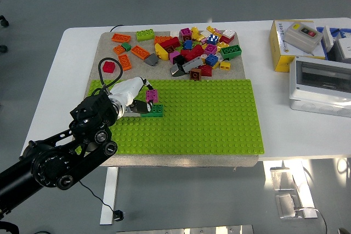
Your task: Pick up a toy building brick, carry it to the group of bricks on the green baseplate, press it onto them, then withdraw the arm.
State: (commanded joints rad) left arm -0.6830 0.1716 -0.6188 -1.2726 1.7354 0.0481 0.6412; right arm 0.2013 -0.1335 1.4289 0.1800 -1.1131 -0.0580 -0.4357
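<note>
Fingers (143, 102) of the left hand (131, 92) pinch a magenta brick (152, 96), holding it close to the dark green brick (153, 110) on the green baseplate (208, 119). Loose bricks (192, 47) lie heaped beyond, on the white table (60, 80).

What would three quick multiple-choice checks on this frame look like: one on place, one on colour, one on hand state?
1. Where is the robot's left hand?
A. Over the loose pile of bricks
B. At the row of bricks on the green studded baseplate
C. Off the table

2. What colour is the small square brick in that hand?
A. Magenta
B. Yellow
C. Blue

3. What state is the left hand in?
A. Open, holding nothing
B. Curled, holding nothing
C. Closed on a brick

Answers:
1 B: the hand sits at the grey and dark green brick row near the baseplate's left end.
2 A: the brick at the fingertips is magenta.
3 C: the fingers wrap the magenta brick above the row.
</note>
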